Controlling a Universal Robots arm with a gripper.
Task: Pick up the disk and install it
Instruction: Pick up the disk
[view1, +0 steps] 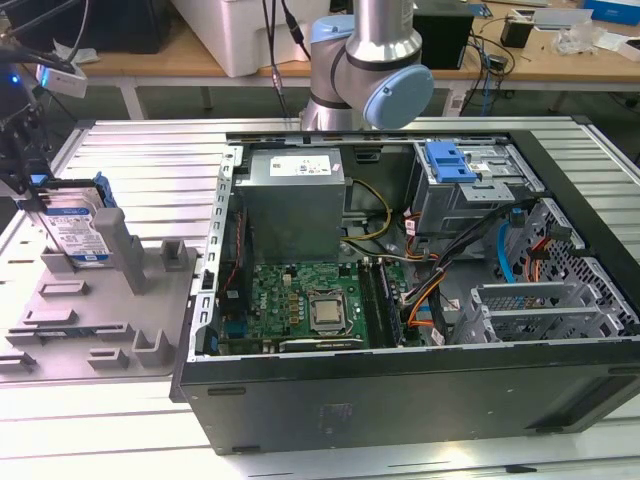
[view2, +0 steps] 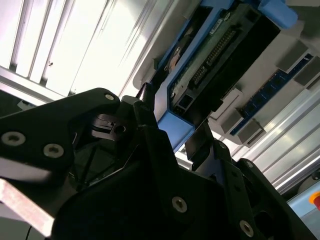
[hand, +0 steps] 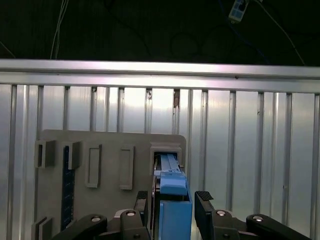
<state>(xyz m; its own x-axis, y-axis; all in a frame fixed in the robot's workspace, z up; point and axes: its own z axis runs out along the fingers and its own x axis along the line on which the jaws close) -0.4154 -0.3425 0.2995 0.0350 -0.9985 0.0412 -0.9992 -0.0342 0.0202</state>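
Note:
The disk (view1: 78, 232) stands on edge in a slot of the grey fixture plate (view1: 120, 320) at the exterior view's left, silver with a white-and-blue label and a blue carrier bracket. My gripper (view1: 38, 198) hangs over its top end. In the first wrist view the two black fingers (hand: 204, 201) straddle the blue bracket (hand: 172, 187) with thin gaps on both sides. In the second wrist view the bracket's blue end (view2: 176, 126) sits between the fingers (view2: 146, 102), and the disk's connector edge (view2: 215, 55) runs away from them. The gripper is open around the disk.
An open computer case (view1: 400, 400) lies on the slatted aluminium table (view1: 150, 160), showing a motherboard (view1: 310, 305), a power supply (view1: 295, 195) and a grey drive cage with a blue latch (view1: 452, 162). The arm's base (view1: 365, 70) stands behind the case. Grey posts (view1: 175, 260) rise from the fixture plate.

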